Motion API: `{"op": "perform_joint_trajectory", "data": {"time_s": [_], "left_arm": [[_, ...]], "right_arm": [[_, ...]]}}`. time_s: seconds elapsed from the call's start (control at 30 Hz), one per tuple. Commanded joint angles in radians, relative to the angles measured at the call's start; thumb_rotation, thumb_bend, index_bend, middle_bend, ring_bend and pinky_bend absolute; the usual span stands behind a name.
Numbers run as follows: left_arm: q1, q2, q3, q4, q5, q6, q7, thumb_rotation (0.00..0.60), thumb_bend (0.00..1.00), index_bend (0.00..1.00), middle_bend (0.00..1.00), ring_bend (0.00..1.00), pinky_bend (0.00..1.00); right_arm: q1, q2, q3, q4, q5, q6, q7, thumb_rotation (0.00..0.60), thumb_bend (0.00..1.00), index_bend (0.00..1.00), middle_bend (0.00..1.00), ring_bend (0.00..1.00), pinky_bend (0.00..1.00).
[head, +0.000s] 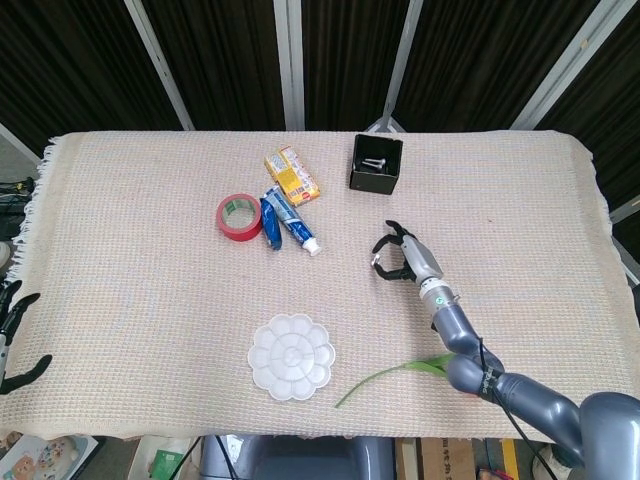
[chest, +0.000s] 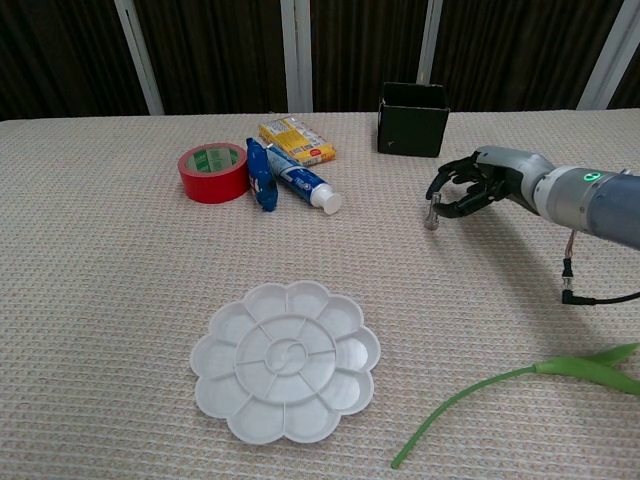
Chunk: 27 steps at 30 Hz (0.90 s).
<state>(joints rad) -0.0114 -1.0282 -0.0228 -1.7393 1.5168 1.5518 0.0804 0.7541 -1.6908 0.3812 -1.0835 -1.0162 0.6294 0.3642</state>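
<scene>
My right hand (chest: 470, 187) hovers just above the cloth right of centre, fingers curled, open around a small metal screw (chest: 432, 213) that rests on the cloth. In the head view that right hand (head: 402, 258) lies below the black box (head: 376, 165), which holds a few more screws (head: 375, 161). In the chest view the black box (chest: 412, 118) stands behind the hand. My left hand (head: 14, 338) shows only at the far left edge, off the table, fingers spread and holding nothing.
A red tape roll (head: 239, 217), a blue tube (head: 288, 220) and a yellow packet (head: 291, 174) lie together at the back left. A white flower-shaped palette (head: 291, 356) sits near the front edge, with a green leaf stem (head: 392, 376) to its right.
</scene>
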Motion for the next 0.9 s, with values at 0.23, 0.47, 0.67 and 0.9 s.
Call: {"op": "perform_joint_trajectory", "data": {"time_s": [0.23, 0.47, 0.67, 0.9], "left_arm": [[-0.002, -0.001, -0.004, 0.002, -0.007, -0.003, 0.000, 0.600, 0.34, 0.16, 0.00, 0.00, 0.00], [-0.005, -0.003, -0.004, 0.000, -0.007, -0.009, -0.001, 0.600, 0.34, 0.16, 0.00, 0.00, 0.00], [-0.004, -0.003, -0.002, -0.003, 0.000, -0.004, -0.002, 0.600, 0.34, 0.16, 0.00, 0.00, 0.00], [-0.006, 0.002, 0.008, -0.006, 0.012, -0.014, -0.011, 0.600, 0.34, 0.16, 0.00, 0.00, 0.00]], "right_arm": [[-0.036, 0.100, -0.008, -0.107, -0.050, 0.026, 0.013, 0.600, 0.38, 0.29, 0.02, 0.00, 0.00], [-0.175, 0.321, -0.037, -0.327, -0.175, 0.344, -0.201, 0.600, 0.38, 0.19, 0.02, 0.00, 0.00], [-0.364, 0.568, -0.101, -0.673, -0.281, 0.619, -0.406, 0.600, 0.38, 0.19, 0.02, 0.01, 0.01], [-0.567, 0.661, -0.275, -0.844, -0.536, 0.885, -0.583, 0.600, 0.38, 0.19, 0.02, 0.04, 0.02]]}}
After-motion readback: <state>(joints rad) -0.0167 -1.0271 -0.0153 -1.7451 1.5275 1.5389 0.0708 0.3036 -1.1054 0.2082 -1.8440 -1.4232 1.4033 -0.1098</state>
